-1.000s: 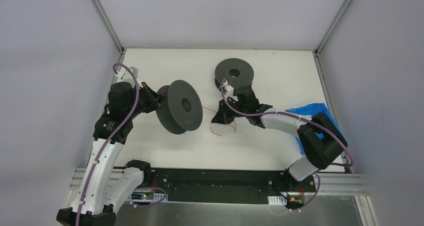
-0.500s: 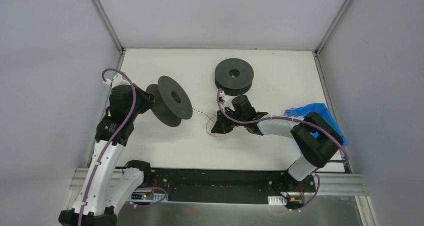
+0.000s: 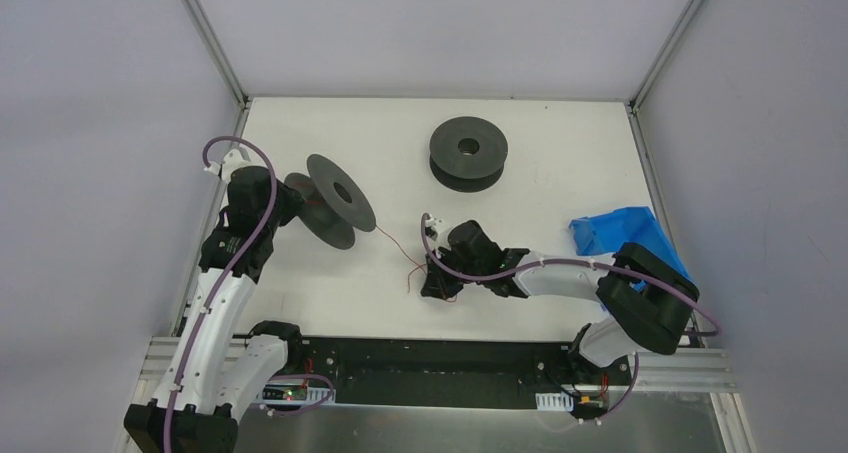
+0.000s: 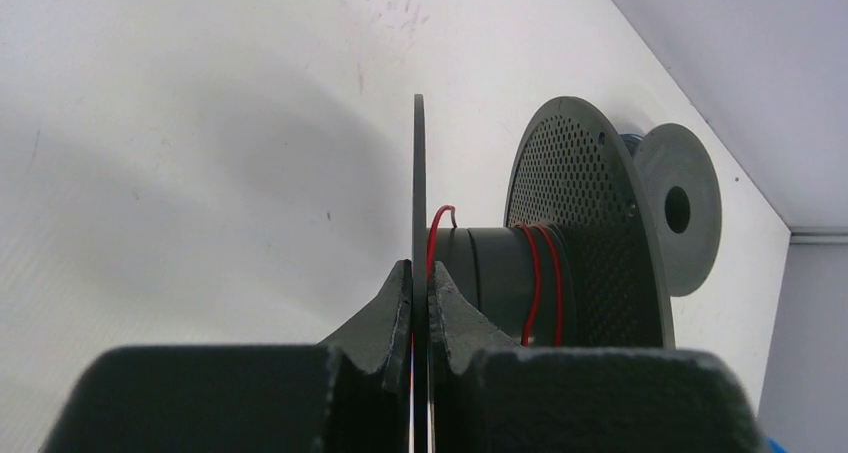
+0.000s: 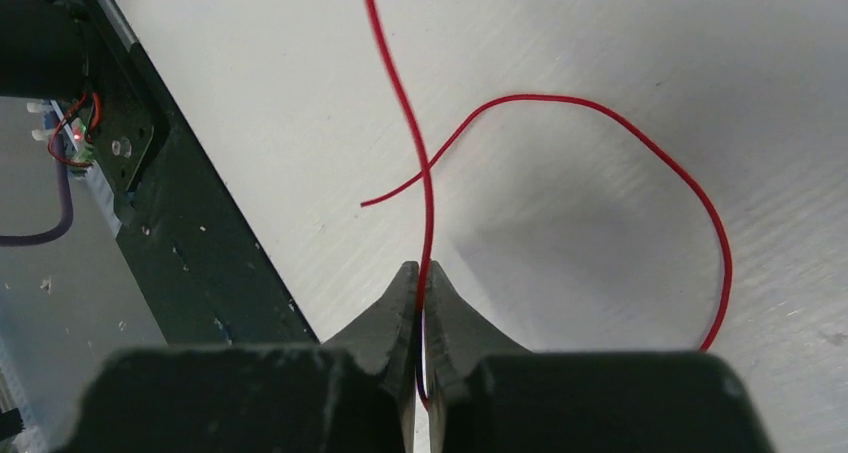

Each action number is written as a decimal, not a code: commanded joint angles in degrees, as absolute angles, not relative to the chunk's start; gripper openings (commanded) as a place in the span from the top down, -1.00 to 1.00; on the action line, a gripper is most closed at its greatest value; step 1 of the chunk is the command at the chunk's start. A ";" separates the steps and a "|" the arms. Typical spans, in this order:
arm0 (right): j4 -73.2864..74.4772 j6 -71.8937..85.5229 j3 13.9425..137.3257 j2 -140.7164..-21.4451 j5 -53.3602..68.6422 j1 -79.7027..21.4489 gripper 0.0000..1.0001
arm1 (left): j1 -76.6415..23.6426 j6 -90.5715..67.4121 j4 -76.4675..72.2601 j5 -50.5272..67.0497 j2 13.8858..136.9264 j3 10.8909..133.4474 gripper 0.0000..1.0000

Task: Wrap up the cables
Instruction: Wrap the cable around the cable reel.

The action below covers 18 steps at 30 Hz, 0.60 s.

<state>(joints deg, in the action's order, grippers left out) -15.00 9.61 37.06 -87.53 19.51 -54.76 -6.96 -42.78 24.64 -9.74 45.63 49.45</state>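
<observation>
Clamping spool [image 4: 582, 235] rim with left end effector [image 4: 419, 276]. Right of spool, pinching red cable [image 5: 402, 85] with right end effector [image 5: 421, 276].

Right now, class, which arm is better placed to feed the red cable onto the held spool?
Right: the right gripper pinches the red cable, while the left gripper is clamped on the spool.

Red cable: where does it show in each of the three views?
Top external: cable runs from the held spool down-right to the right gripper, near centre.
Left wrist: red turns on the spool hub, centre-right, just past the left gripper, which pinches the flange.
Right wrist: from top centre down into the shut jaws, with a loop to the right.
Shared landmark: the white table.
</observation>
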 commanded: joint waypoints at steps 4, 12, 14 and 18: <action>-4.43 13.57 43.73 -82.33 12.48 -62.68 0.86 | -5.56 -44.66 17.59 -12.51 47.17 49.23 1.00; 6.32 13.97 57.70 -81.10 9.32 -69.32 0.98 | -5.60 -35.31 16.76 -5.60 50.01 49.42 1.00; 8.71 11.27 61.73 -81.61 7.84 -69.34 0.99 | -5.79 -30.08 16.35 -1.24 51.20 49.47 1.00; 11.72 5.24 69.29 -84.38 6.30 -68.27 1.00 | -6.00 -23.28 16.29 7.73 53.01 48.92 1.00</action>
